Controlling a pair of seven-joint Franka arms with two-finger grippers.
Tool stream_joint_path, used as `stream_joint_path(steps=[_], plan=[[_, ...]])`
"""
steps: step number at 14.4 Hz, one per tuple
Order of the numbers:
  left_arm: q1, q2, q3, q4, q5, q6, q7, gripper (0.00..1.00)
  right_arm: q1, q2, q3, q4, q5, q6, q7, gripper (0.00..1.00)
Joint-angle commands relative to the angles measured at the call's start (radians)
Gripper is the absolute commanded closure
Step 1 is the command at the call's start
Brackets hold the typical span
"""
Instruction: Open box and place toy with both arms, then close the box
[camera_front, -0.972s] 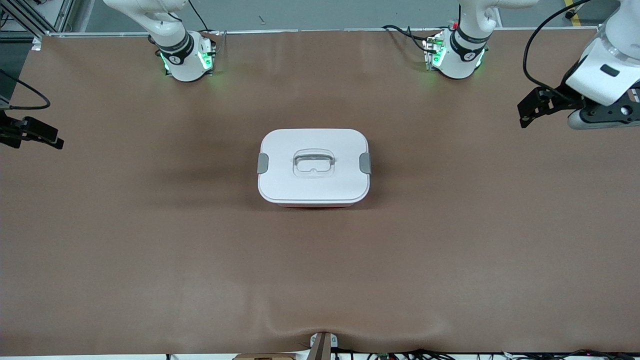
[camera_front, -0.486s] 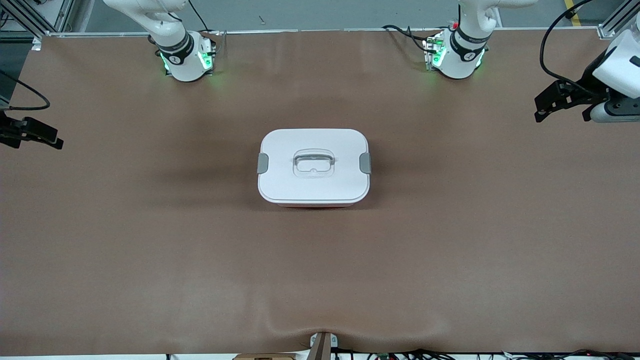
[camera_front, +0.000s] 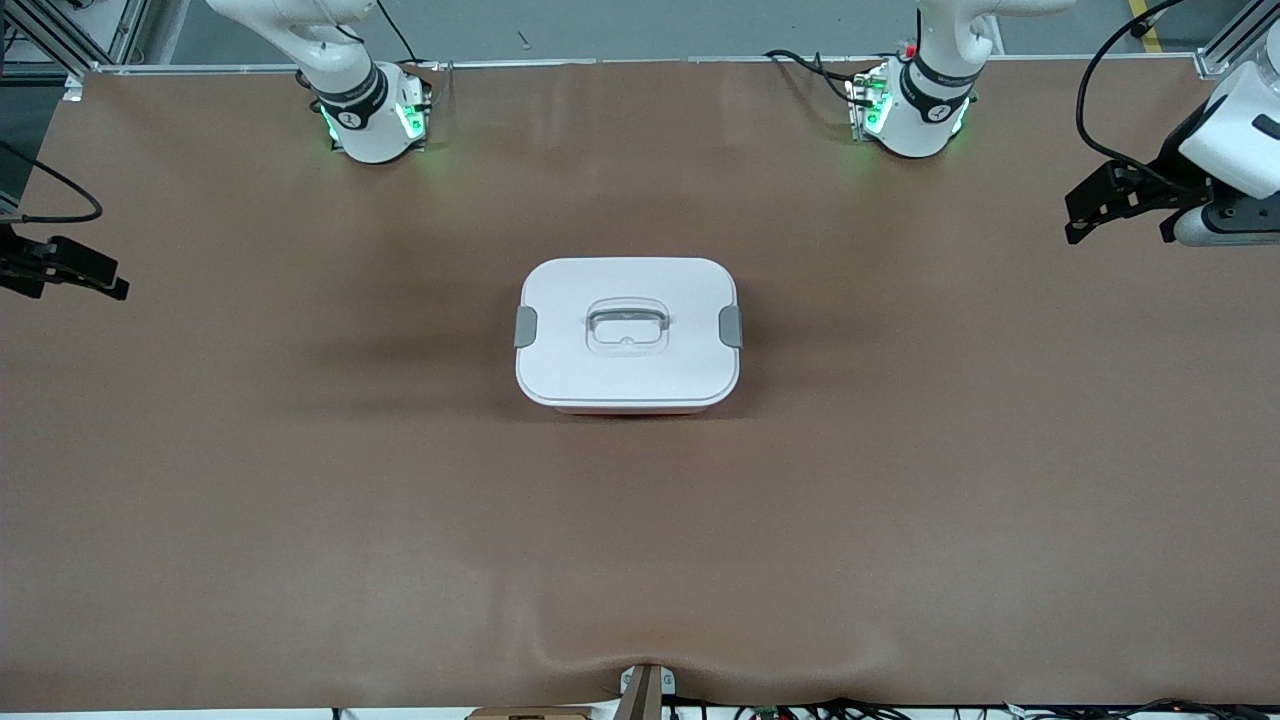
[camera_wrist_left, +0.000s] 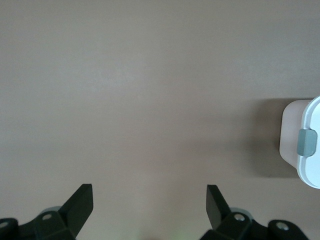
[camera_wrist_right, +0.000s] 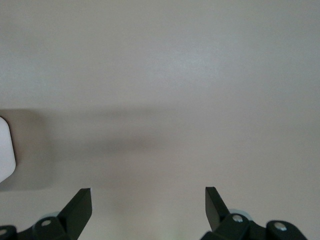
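Note:
The box (camera_front: 628, 335), a pale pink tub, stands in the middle of the table with its white lid on. Both grey side clips (camera_front: 525, 327) lie against its ends, and the clear handle (camera_front: 626, 327) rests in its recess. The toy is out of view. My left gripper (camera_front: 1075, 222) hangs open over the table at the left arm's end, well apart from the box. In the left wrist view the left gripper (camera_wrist_left: 149, 192) is empty and the box (camera_wrist_left: 310, 170) shows at the edge. My right gripper (camera_front: 105, 280) is open and empty at the right arm's end, with the right gripper (camera_wrist_right: 148, 195) over bare mat.
A brown mat (camera_front: 300, 520) covers the whole table. The two arm bases (camera_front: 375, 120) stand along the edge farthest from the front camera. Cables (camera_front: 800, 65) lie beside the left arm's base. A small bracket (camera_front: 645, 685) sits at the edge nearest the front camera.
The left arm has drawn back toward its end of the table, away from the box, its gripper still open. The right arm and the box have not moved.

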Motion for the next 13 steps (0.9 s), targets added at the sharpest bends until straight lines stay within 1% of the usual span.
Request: stream_joint_path(steps=[1,4,13], plan=[[0.001,-0.012,-0.003,-0.004,-0.018,-0.010,0.009,0.00,-0.006,-0.002,0.003,-0.002,-0.008,0.006,-0.007,0.00],[0.001,-0.005,-0.003,0.010,-0.013,-0.010,0.014,0.00,-0.009,-0.001,0.003,-0.002,-0.008,0.006,-0.009,0.00],[-0.007,-0.005,-0.007,0.010,-0.010,-0.010,0.006,0.00,-0.018,-0.001,0.003,-0.002,-0.008,0.004,-0.010,0.00]])
